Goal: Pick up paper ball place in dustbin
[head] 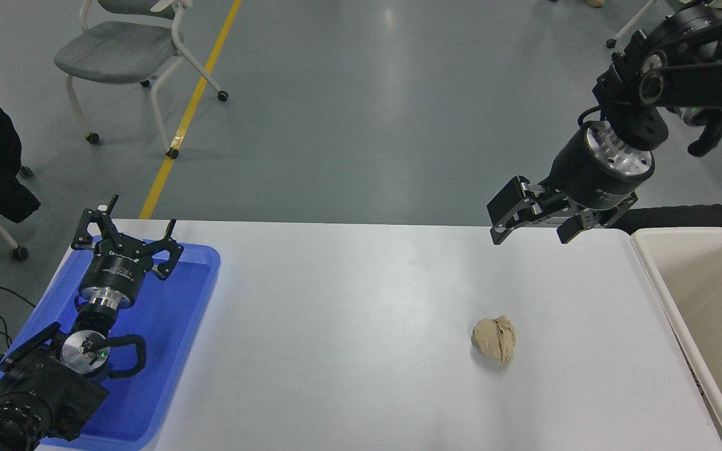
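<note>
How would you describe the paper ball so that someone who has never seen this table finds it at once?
Start at the white table and look toward its right half, left of the cream dustbin. There the paper ball lies alone on the bare surface. It is the only crumpled, tan-brown lump; everything else nearby is smooth plastic or black metal.

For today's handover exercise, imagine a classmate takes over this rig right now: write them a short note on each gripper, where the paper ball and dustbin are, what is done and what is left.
Right gripper: open, empty, raised over the table's far edge, beyond the paper ball.
Left gripper: open, empty, parked over the blue tray at the lower left.
Paper ball: lying on the white table, right of centre, untouched.
Dustbin: at the table's right end; the part in view looks empty.
Done: nothing yet.
Left: lower the right gripper onto the ball, grasp it, carry it right and drop it into the dustbin.
</note>
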Available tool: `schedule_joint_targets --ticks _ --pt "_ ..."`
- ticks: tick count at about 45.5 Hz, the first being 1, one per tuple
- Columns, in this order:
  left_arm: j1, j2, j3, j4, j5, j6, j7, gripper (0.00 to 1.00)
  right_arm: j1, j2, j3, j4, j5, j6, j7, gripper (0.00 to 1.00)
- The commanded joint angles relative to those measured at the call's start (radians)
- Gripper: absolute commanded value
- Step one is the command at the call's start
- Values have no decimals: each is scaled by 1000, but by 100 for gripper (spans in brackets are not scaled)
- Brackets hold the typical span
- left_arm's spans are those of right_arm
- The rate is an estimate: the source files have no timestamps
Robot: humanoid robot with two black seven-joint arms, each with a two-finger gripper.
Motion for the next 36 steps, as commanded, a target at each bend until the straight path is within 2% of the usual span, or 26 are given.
schedule_joint_targets --ticks 1,12,15,19,23,36 --pt "0 0 1 0 1 0 1 100 -82 4 28 -13 1 -17 0 100" --pt "0 0 1 0 1 0 1 100 -313 19 124 -142 -28 -81 0 100" --pt "0 0 1 0 1 0 1 100 -393 25 174 -177 -94 -94 0 100" --pt "0 0 1 0 1 0 1 100 -502 24 249 -225 -244 -101 0 100" --pt "-2 0 1 0 1 0 1 100 -593 24 298 -279 -321 -124 0 100" --pt "-2 -1 1 -3 1 0 1 100 -766 32 332 -404 -355 -207 -3 100"
